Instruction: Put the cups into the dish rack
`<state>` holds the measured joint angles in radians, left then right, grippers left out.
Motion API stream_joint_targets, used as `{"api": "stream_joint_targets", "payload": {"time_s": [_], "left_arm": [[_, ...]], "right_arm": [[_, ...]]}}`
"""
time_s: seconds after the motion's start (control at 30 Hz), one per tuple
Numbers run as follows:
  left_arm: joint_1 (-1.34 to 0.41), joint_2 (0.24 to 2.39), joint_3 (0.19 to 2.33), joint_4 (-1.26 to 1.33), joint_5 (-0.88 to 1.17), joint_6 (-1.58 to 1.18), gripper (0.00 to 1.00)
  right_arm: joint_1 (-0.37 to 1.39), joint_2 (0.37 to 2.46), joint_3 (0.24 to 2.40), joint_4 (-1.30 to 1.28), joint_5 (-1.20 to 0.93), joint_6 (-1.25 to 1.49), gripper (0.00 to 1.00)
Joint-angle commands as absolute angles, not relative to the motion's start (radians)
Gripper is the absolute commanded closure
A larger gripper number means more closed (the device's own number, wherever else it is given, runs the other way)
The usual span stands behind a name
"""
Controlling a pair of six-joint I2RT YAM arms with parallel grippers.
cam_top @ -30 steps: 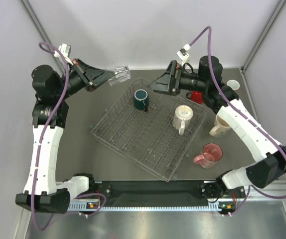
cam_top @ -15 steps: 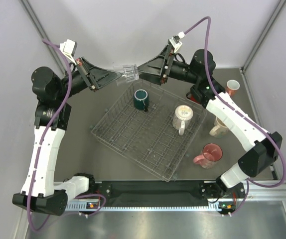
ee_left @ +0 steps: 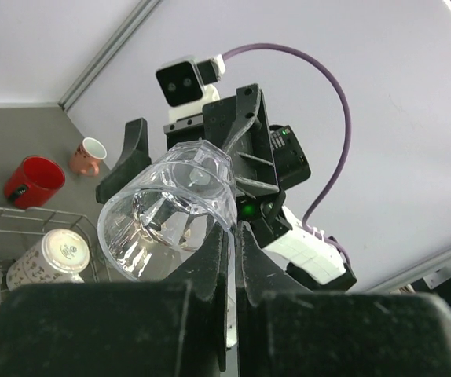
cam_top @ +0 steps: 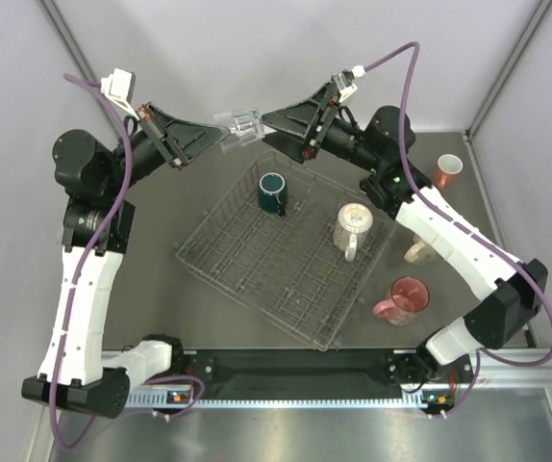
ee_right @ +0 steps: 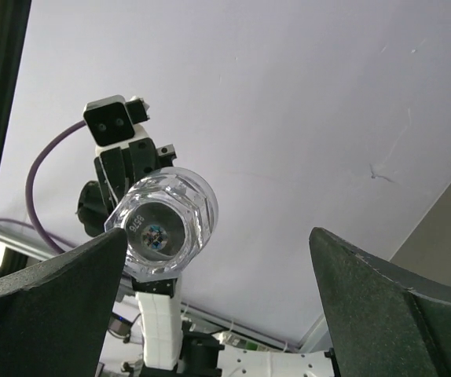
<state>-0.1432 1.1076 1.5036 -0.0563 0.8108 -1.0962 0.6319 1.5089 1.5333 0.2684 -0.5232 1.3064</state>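
**Both arms have been raised since the earlier frame, and the glass (cam_top: 240, 128) has been lifted higher between them.**

The glass is clenched at its rim by the left gripper (cam_top: 224, 140) and held in the air past the 12 o'clock corner of the rack (cam_top: 286, 252). The right gripper (cam_top: 268, 117) is spread wide and empty. In the top view the glass lies just off its tips at 9 o'clock. The long axis of the glass is laid along the line between the two grippers, with its base turned to the right jaws. A handover to the right gripper is judged likely.
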Motion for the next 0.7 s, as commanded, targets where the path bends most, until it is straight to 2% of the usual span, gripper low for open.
{"api": "stream_joint_targets", "payload": {"time_s": [0.0,0.27,0.4,0.6,0.67], "left_arm": [[-0.149,1.08,1.517,-0.037,0.752,-1.06,1.0],[-0.149,1.051,1.52,-0.067,0.696,-1.048,1.0],[-0.149,1.029,1.513,-0.081,0.655,-1.028,1.0],[-0.15,0.98,1.471,-0.092,0.549,-1.012,1.0],[-0.149,0.976,1.468,-0.103,0.543,-1.009,1.0]], "right_arm": [[0.653,1.434,1.535,0.31,-0.445,1.304,0.0],[0.66,1.402,1.512,0.268,-0.367,1.322,0.0],[0.698,1.462,1.607,0.236,-0.393,1.332,0.0],[0.768,1.489,1.64,0.212,-0.286,1.335,0.0],[0.79,1.515,1.657,0.21,-0.269,1.327,0.03]]}}
